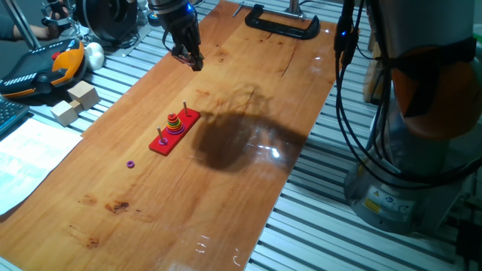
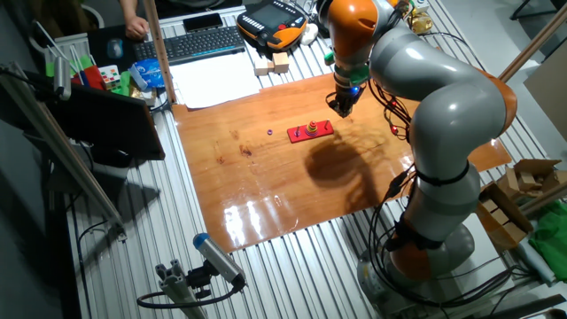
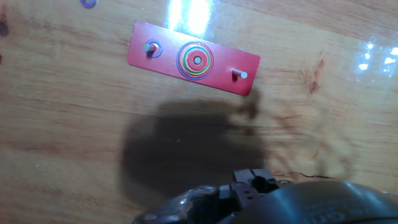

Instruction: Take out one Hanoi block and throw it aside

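The red Hanoi base (image 1: 186,121) lies on the wooden table, and also shows in the other fixed view (image 2: 323,129) and the hand view (image 3: 249,70). A stack of coloured rings (image 1: 174,124) (image 3: 195,60) sits on its middle peg. One purple ring (image 1: 163,140) (image 3: 152,48) sits on an end peg. The other end peg is bare. A small purple ring (image 1: 131,163) (image 2: 269,132) (image 3: 87,3) lies loose on the table beside the base. My gripper (image 1: 194,60) (image 2: 342,110) (image 3: 252,179) hangs above the table, well apart from the base, with its fingers together and nothing seen between them.
A black clamp (image 1: 282,22) lies near the table's far edge. Wooden blocks (image 1: 75,102), an orange-black teach pendant (image 1: 41,68) and paper sheets (image 1: 30,150) lie off the table's left side. The robot's base (image 1: 407,113) stands at the right. A keyboard (image 2: 199,42) lies beyond the table.
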`<state>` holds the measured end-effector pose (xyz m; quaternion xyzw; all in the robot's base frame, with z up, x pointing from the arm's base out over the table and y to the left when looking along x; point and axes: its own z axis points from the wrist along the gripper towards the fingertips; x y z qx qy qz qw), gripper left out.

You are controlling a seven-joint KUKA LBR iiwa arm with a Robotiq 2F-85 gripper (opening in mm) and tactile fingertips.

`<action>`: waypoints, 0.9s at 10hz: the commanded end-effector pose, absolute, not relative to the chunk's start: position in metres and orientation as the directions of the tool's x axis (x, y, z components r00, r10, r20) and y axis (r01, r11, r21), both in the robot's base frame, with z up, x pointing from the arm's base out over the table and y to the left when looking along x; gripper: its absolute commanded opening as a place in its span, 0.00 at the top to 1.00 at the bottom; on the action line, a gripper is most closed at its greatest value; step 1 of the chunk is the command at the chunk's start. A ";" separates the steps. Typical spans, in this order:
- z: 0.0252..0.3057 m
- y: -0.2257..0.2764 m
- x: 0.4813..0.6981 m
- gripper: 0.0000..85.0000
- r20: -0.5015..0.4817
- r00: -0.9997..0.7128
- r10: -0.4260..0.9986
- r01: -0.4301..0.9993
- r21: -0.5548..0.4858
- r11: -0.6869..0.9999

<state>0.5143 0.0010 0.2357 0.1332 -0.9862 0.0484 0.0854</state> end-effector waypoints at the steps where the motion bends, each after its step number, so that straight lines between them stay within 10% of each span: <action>1: 0.236 0.001 0.514 0.99 0.183 -0.949 -0.256 -0.273 -0.072 0.959; 9: 0.236 0.001 0.514 0.99 0.183 -0.945 -0.272 -0.288 -0.068 0.955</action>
